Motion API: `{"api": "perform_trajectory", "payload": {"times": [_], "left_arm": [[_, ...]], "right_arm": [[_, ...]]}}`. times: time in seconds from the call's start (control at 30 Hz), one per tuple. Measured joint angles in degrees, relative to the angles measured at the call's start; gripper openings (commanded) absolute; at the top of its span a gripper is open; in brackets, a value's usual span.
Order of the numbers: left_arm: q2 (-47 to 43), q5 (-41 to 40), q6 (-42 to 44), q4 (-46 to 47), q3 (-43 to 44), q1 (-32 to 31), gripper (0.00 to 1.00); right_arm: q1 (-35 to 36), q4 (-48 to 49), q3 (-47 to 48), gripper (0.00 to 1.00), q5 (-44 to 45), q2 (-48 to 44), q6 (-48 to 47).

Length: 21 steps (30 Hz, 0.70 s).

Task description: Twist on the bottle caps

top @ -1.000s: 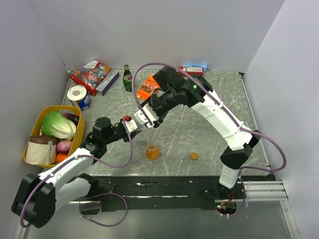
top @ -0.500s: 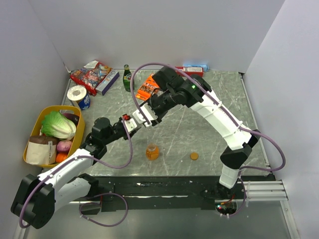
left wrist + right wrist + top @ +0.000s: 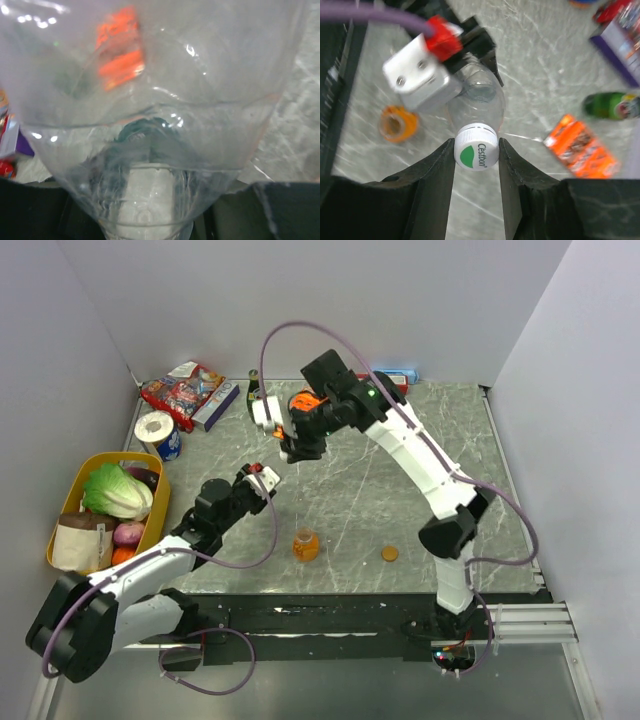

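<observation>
In the L gripper (image 3: pixel 262 480), which is closing on its body, the translucent plastic bottle (image 3: pixel 476 97) is being held up and is filling the L wrist view. Just past that bottle's mouth end, the R gripper (image 3: pixel 476 145) is pinching the white Cestbon cap (image 3: pixel 476 154) betw. both fingers, w/ the green mark facing the R wrist cam. Cap & bottle are lining up roughly. Can't tell whether the cap is touching the neck or is threaded at all; in the top view the two grippers are sitting slightly apart. So cap no. 1 is looking in progress, not done. Below & right of both grippers, the orange bottle (image 3: pixel 306 544) is standing w/ its mouth open. Further right, the orange cap (image 3: pixel 390 553) is lying well apart from it, untouched. Est.: neither cap is showing as screwed on, and the 2nd bottle is waiting entirely.
</observation>
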Motion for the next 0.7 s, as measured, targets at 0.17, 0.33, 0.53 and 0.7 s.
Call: {"api": "perform_trajectory", "payload": {"times": [0.17, 0.33, 0.53, 0.7], "left_arm": [[3.5, -8.3, -1.9, 1.9, 0.7, -1.7, 0.01], [7.1, -11.6, -1.8, 1.4, 2.5, -2.8, 0.01], [8.0, -11.8, -2.8, -0.1, 5.1, -2.9, 0.01], [7.6, -7.0, -4.3, -2.3, 7.6, -1.5, 0.01]], "right_arm": [[-2.4, -0.2, 7.2, 0.24, -1.7, 6.4, 18.3], [-4.3, 2.9, 2.3, 0.35, -0.3, 5.0, 33.1], [-4.3, 1.5, 5.5, 0.73, 1.7, 5.2, 38.7], [-7.7, 3.2, -1.0, 0.77, -2.9, -2.9, 35.2]]}}
